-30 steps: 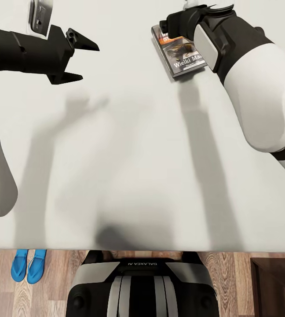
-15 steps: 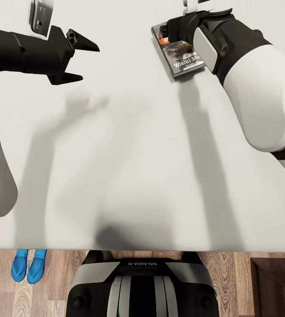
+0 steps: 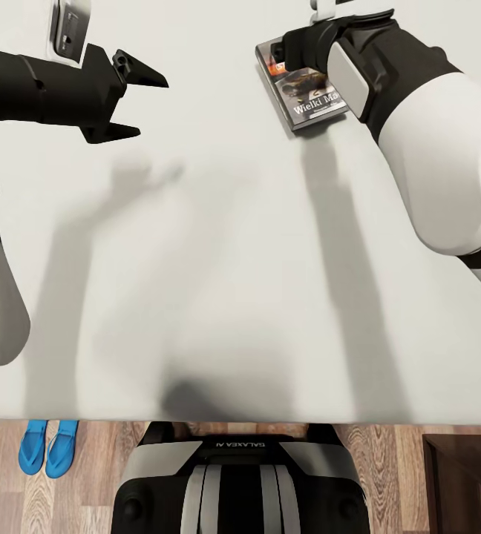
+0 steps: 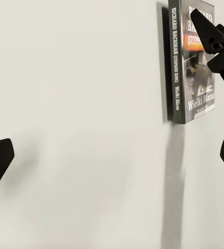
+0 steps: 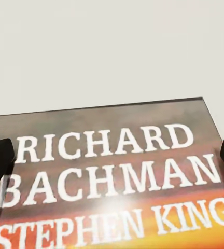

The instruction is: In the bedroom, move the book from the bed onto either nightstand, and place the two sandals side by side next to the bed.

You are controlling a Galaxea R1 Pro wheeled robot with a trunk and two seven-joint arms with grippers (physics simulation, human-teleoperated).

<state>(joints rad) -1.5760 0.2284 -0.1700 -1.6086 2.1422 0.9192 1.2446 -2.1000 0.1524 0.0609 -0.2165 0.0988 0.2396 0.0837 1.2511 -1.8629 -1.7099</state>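
Flat, book (image 3: 307, 93) lies slightly askew.

Book (image 3: 300, 85) on bed (image 3: 233, 297); sandals (image 3: 47, 447) beside it

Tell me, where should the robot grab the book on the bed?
Probably by its edges, from straight above. The book lies flat on the bed, so only its thin sides offer a grip. The right gripper is already over its top end, fingers spread wide.

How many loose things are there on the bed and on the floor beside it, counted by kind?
Paperback book, on the bed: 1
Blue sandals, on the wooden floor: 2
Total: 3
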